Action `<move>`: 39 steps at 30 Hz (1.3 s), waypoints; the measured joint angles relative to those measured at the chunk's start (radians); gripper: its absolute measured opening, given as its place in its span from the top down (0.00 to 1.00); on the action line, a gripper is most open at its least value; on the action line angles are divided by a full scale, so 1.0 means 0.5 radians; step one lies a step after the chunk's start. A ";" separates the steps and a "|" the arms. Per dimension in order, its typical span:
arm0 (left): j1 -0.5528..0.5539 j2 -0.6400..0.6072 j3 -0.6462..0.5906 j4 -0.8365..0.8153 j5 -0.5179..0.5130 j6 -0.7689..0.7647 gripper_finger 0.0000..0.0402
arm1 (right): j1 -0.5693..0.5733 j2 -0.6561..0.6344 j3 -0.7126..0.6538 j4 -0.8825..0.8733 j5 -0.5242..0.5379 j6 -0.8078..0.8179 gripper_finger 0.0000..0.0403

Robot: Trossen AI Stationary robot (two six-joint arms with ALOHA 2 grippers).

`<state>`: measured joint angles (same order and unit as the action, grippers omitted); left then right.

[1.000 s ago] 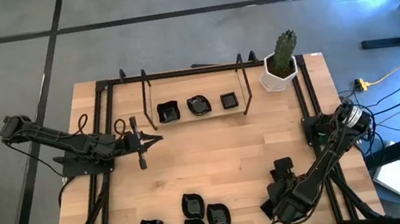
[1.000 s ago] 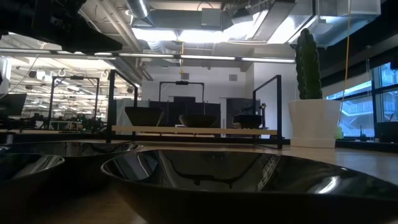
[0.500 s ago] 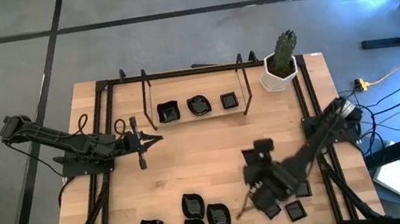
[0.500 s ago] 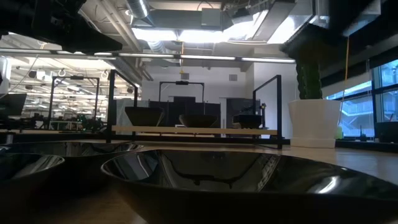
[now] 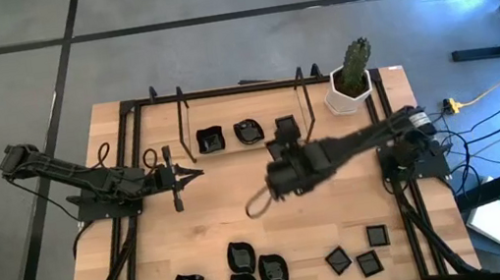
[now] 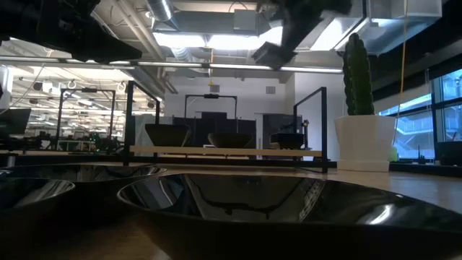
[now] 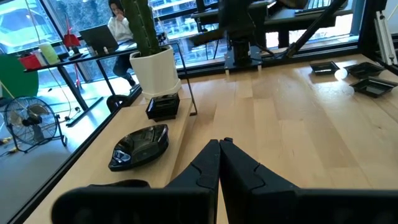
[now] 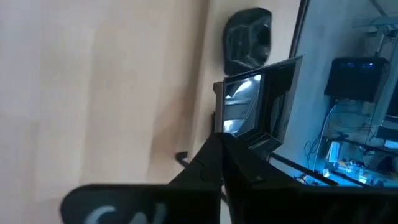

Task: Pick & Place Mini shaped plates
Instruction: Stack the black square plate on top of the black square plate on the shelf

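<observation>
Clearly we are in the carry-and-place step. The right gripper has its fingers pinched together, and a small square plate sits right at their tips. It seems to be held by one edge and tilted, though the contact itself is hard to make out. From above, the right arm reaches across the table towards the rack at the far side.

Beyond the held plate lies a rounded leaf-like plate, with one of the rack's wire posts just beside it. The left gripper waits with its fingers closed on nothing, near the left end of the rack.

More plates lie along the table's near edge:
- a cluster of wavy and rounded ones
- three small flat squares to their right

To do this well, we would:
- Bring the plate in level, because a glossy dish held by its edge can swing or slip.
- Come down over the square end of the rack, clear of the wire post and the cactus pot.
- Keep off the leaf-like plate, which a nudge would send sliding.
- Let go only once the plate rests on the shelf, then lift straight up so it is not dragged along.
</observation>
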<state>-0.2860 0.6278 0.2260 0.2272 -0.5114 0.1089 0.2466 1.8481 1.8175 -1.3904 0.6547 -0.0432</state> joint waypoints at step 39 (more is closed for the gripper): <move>0.000 0.001 0.000 -0.002 -0.004 0.019 0.99 | -0.856 -0.001 -0.762 0.766 -0.265 -0.504 0.99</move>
<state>-0.2859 0.6281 0.2260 0.2264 -0.5133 0.1184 -0.1814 1.8477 1.4365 -1.0072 0.5221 -0.2950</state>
